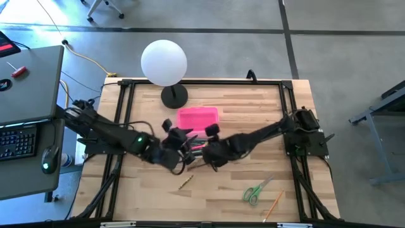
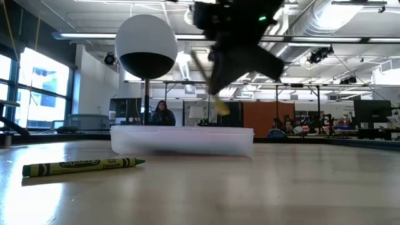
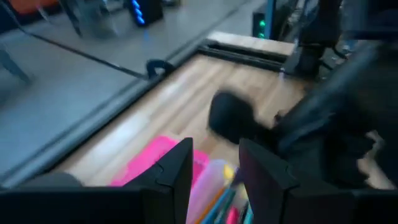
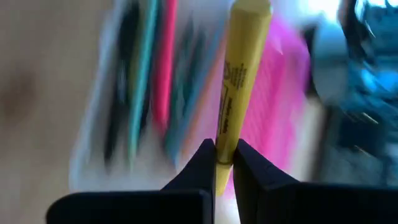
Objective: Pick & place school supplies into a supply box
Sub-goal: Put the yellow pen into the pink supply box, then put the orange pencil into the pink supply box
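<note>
We see the right end effector (image 4: 225,163) at frame centre clamped on a yellow marker (image 4: 237,74) above the supply box (image 1: 197,120), left end effector (image 3: 214,171) beside it, fingers parted and empty, green scissors (image 1: 255,191) at lower right of the desk (image 1: 221,199), green crayon (image 2: 81,165) near the low camera.

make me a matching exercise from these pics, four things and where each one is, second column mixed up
Things:
1. yellow marker
2. green crayon
3. green scissors
4. globe lamp

Places:
a. on the table at the far edge, behind the supply box
b. lying on the table near the low camera
c. clamped in the right pincer over the box
d. on the table, front right

Pairs: 1-c, 2-b, 3-d, 4-a
</note>
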{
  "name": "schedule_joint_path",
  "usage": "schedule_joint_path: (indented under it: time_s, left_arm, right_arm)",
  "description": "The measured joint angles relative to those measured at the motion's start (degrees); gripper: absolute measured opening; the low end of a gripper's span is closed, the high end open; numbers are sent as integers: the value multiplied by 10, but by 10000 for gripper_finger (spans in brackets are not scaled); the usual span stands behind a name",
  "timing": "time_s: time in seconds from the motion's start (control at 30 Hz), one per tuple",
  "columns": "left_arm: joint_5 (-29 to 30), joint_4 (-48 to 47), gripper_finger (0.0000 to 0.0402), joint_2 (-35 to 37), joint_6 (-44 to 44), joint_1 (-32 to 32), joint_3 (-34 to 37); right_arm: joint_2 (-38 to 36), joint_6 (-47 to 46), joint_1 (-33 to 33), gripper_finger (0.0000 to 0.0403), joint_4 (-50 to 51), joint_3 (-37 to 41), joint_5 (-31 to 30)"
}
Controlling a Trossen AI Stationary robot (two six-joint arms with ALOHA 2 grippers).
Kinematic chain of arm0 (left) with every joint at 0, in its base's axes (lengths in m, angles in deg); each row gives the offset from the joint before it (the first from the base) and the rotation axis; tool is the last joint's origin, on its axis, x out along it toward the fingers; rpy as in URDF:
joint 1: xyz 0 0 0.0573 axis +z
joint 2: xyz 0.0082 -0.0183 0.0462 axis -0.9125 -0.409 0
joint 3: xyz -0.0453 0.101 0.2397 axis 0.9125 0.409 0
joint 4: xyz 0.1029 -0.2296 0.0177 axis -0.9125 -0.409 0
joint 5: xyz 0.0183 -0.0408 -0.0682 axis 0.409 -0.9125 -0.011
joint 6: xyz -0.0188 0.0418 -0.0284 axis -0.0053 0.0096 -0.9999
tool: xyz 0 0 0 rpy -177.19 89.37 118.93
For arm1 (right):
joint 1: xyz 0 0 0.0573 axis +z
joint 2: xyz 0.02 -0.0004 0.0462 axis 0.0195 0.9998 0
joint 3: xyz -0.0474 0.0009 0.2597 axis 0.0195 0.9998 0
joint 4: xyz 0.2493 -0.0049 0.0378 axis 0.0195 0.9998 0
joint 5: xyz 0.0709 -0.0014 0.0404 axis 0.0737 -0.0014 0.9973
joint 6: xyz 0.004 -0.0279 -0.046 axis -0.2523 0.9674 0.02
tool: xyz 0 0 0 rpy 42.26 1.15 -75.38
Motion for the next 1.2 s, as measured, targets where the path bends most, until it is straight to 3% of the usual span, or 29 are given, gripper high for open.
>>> schedule_joint_path:
  time_s: [0.1,0.17,0.27,0.4,0.67,0.87,1.0,1.07,1.2]
  left_arm:
    - [49,6,161,4,0,-24,-1]
    - [73,2,161,3,1,-39,-1]
    - [109,4,161,3,19,-50,-1]
    - [113,5,161,3,24,-52,0]
    - [113,9,161,3,24,-51,-1]
    - [113,9,161,3,23,-51,-1]
    - [113,9,161,3,22,-51,-1]
    - [113,9,161,3,22,-51,-1]
    - [112,12,161,2,22,-51,-1]
  right_arm:
    - [0,51,-29,16,-130,23,106]
    - [0,62,-42,20,-184,34,137]
    - [0,54,-61,23,-207,50,182]
    - [0,-2,-87,30,-251,95,261]
    - [0,-45,-114,67,-390,189,264]
    - [-5,-17,-104,97,-363,166,214]
    - [-25,-15,-82,109,-278,127,162]
    - [-47,-24,-63,109,-215,108,167]
    - [-99,-65,-12,105,-109,98,238]
